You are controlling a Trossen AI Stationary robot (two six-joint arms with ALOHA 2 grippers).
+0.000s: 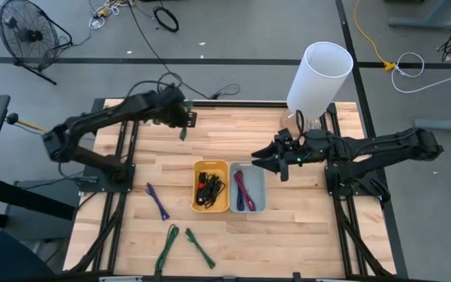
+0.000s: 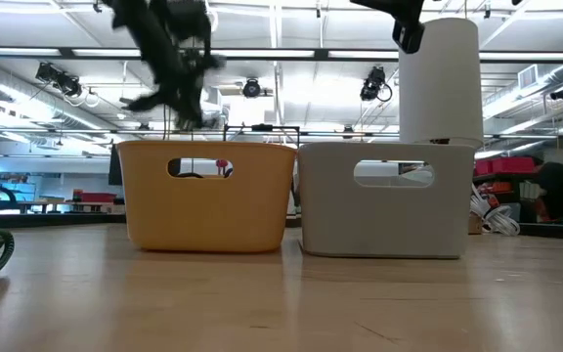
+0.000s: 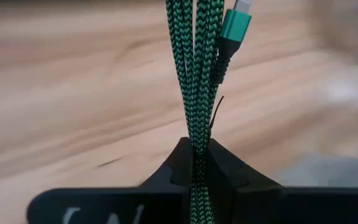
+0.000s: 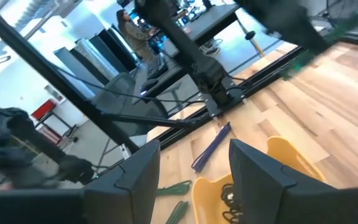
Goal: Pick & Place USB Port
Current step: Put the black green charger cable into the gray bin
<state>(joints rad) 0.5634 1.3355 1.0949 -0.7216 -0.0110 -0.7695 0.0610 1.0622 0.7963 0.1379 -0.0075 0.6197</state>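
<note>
Left end effector point(image 3: 194, 163): clamped on green cable point(image 3: 196, 74), strands bunched between fingers, connector hanging beyond tips; lifted clear of tabletop point(image 1: 304, 235), probably for carry to bin.

Right end effector point(image 4: 191, 163): part open, empty, hovering above grey bin point(image 1: 248, 188); yellow bin point(image 1: 211, 186) beside it.

Left wrist view shows grip; high view shows spare cables below.
</note>
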